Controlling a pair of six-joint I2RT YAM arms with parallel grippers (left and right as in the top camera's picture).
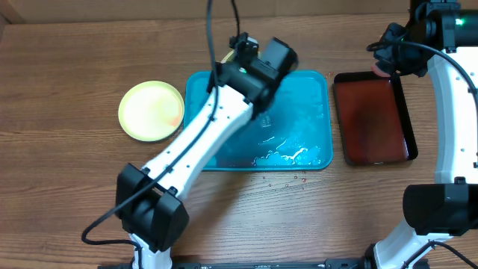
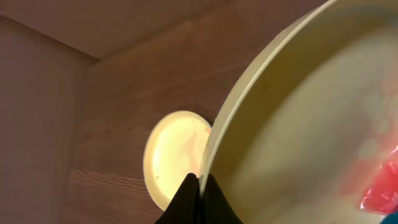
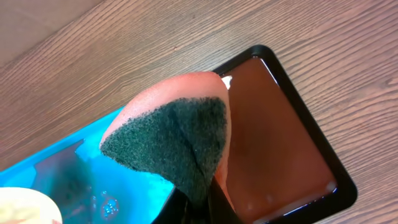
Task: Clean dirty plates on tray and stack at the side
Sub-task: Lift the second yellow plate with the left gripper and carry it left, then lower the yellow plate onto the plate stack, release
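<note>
Teal plastic fills the middle of the overhead view: the tray [image 1: 314,97] lies on the wooden surface [image 1: 67,194], wet and glinting along its edge nearest the robot. A pale yellow-green plate [image 1: 151,110] rests flat on the wood just left of it, apart from the rim. The left arm [image 1: 202,134] stretches across the tray, its black wrist covering whatever it carries. A dark-red tray [image 1: 373,119] sits just right of the teal one, and the right arm [image 1: 452,90] reaches over its far corner.

From the left wrist, the left tool [image 2: 198,198] is clamped on the rim of a second pale plate [image 2: 292,124], which looms close to the lens with a red patch [image 2: 382,186] at the picture's right edge. This plate is clear of the tray. The plate on the wood shows beyond it.

From the right wrist, the right tool [image 3: 194,208] grips a sponge [image 3: 174,146], its green scouring face toward the camera and pink body behind. Both trays are in view below it.
</note>
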